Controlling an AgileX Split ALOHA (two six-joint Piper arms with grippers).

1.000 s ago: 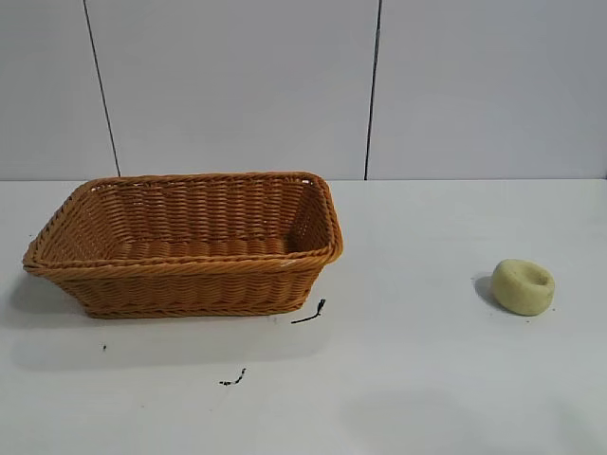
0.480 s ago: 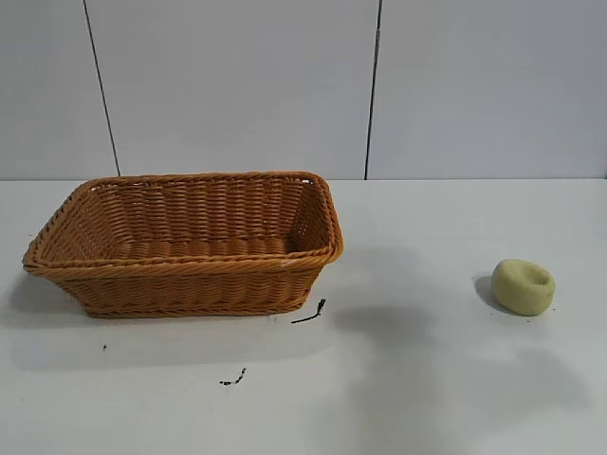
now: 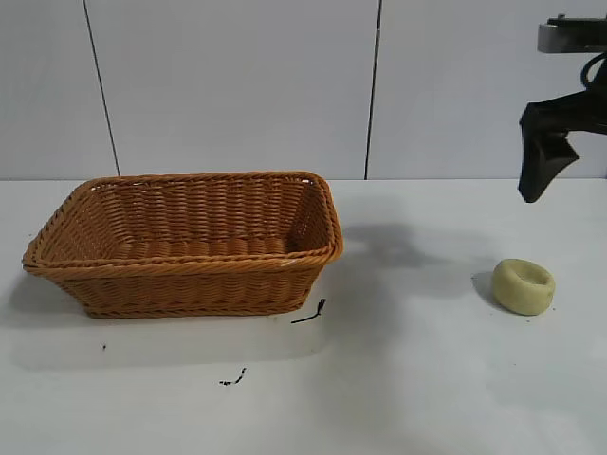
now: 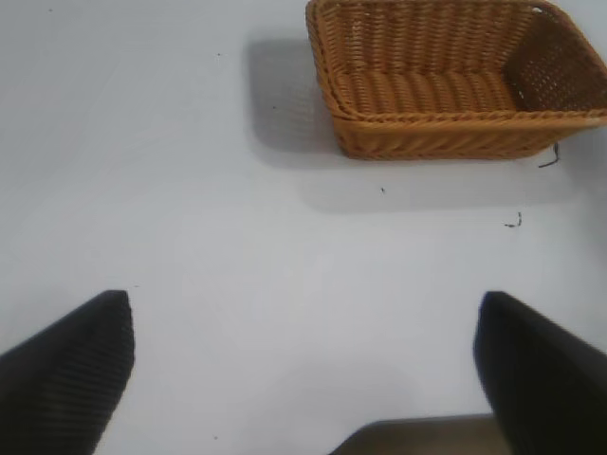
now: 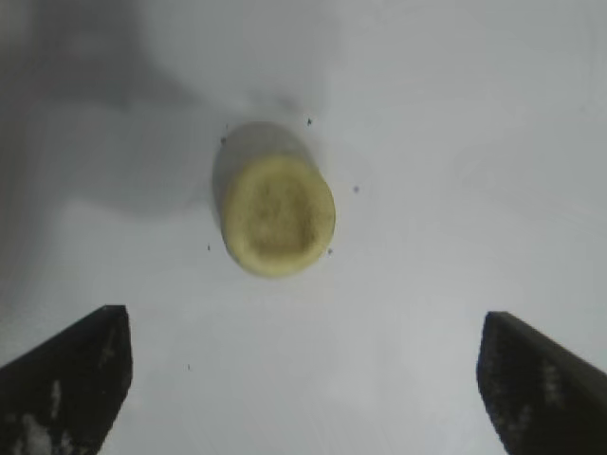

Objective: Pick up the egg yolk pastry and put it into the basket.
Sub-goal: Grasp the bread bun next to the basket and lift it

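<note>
Outside cam: egg yolk pastry (image 3: 523, 286) sits on the white counter (image 3: 427, 379), well right of the basket (image 3: 185, 244), right gripper (image 3: 542, 166) above it. Left wrist: left gripper (image 4: 303, 365) fingers spread wide, empty. Right wrist: fingers wide apart, holding nothing, pastry below.

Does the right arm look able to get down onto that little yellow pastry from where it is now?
Probably yes. The right gripper hangs above the pastry with jaws wide open, nothing lies between them, and the basket sits well off to the side.
</note>
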